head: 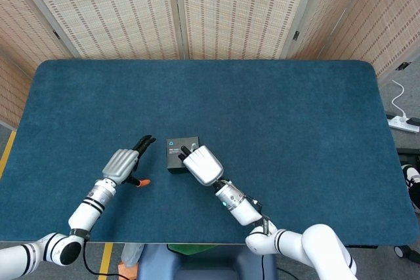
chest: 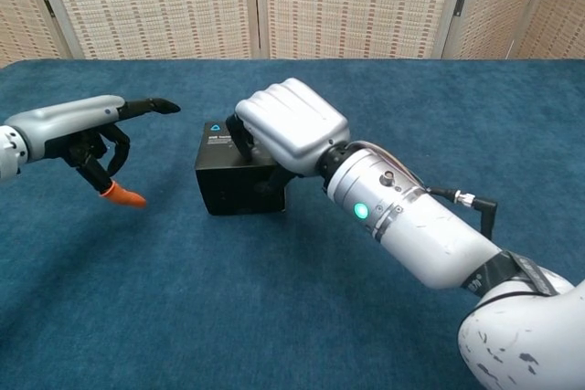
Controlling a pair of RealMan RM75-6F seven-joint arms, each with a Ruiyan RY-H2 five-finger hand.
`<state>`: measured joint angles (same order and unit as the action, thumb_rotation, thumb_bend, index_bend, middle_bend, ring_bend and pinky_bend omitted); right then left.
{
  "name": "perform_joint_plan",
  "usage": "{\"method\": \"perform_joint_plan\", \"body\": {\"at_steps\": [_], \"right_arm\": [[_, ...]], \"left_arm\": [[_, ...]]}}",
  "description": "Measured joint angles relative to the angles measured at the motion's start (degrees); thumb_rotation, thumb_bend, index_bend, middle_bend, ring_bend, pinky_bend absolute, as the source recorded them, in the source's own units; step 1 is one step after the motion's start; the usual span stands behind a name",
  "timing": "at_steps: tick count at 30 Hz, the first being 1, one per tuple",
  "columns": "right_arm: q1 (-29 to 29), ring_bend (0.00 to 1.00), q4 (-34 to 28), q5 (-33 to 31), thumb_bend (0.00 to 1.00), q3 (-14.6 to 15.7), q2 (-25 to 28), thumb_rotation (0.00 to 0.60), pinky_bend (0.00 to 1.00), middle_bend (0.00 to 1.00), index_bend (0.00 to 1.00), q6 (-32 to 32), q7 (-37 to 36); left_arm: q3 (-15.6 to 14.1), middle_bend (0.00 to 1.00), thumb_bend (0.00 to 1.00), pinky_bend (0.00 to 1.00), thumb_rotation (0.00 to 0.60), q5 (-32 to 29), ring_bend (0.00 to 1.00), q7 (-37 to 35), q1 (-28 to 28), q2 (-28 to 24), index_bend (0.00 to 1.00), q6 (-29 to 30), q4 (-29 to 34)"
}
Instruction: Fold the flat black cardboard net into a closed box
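Facing you: a blue-covered table (head: 275,116), backed by woven folding screens (head: 216,4).
Table: your two arms reach onto its near half, with the black box between them, slightly left of centre.
Right arm (chest: 411,230): it comes in from your lower right and slants up to the box; a green light glows on its forearm.
Right hand (chest: 291,125): you have it curled down over the box's top and right side, with the dark fingers (chest: 239,134) pressed onto the lid. Whether it truly grips the box or only presses on it, you cannot tell.
Left hand (chest: 78,130): it hovers left of the box, apart from it, holding nothing. One finger points toward the box while the others curl under, one of them capped in orange.
Box (chest: 228,184): it sits folded up on the table, lid side up, with a small pale label (chest: 216,133) at its far left corner.
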<state>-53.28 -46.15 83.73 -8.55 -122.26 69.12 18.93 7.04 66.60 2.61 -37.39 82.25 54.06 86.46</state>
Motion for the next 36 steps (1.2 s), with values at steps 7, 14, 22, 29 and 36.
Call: {"method": "perform_joint_plan", "body": {"at_steps": [7, 14, 22, 29, 36], "right_arm": [[3.01, 0.61, -10.18, 2.03, 0.31, 0.15, 6.24, 0.600, 0.99, 0.25, 0.14, 4.81, -1.59], [10.13, 0.30, -27.98, 2.69, 0.32, 1.84, 20.59, 0.600, 0.59, 0.26, 0.13, 10.06, -0.89], [21.99, 0.04, -46.56, 1.25, 0.33, 7.72, 43.11, 0.600, 0.17, 0.15, 0.02, 14.59, -3.19], [32.63, 0.00, -46.83, 2.76, 0.34, 14.13, 53.76, 0.600, 0.08, 0.07, 0.00, 19.64, -14.25], [42.26, 0.00, -38.80, 3.41, 0.35, 16.10, 53.89, 0.600, 0.08, 0.07, 0.00, 25.94, -24.61]], "left_arm": [[-0.42, 0.02, 0.16, 0.68, 0.600, 1.27, 0.39, 3.55, 2.19, -0.53, 0.00, 5.72, -0.16], [-0.82, 0.07, 0.17, 0.46, 0.600, 2.59, 0.26, 8.01, 6.42, -1.15, 0.02, 15.13, -1.08], [-2.71, 0.10, 0.18, 0.24, 0.600, 5.02, 0.13, 9.84, 14.50, -5.51, 0.08, 24.79, 0.56], [-4.88, 0.10, 0.18, 0.22, 0.600, 8.49, 0.11, 9.49, 19.97, -7.99, 0.08, 31.22, 3.57], [-6.98, 0.10, 0.18, 0.20, 0.600, 12.79, 0.10, 9.91, 25.67, -9.27, 0.08, 38.32, 5.50]]}}
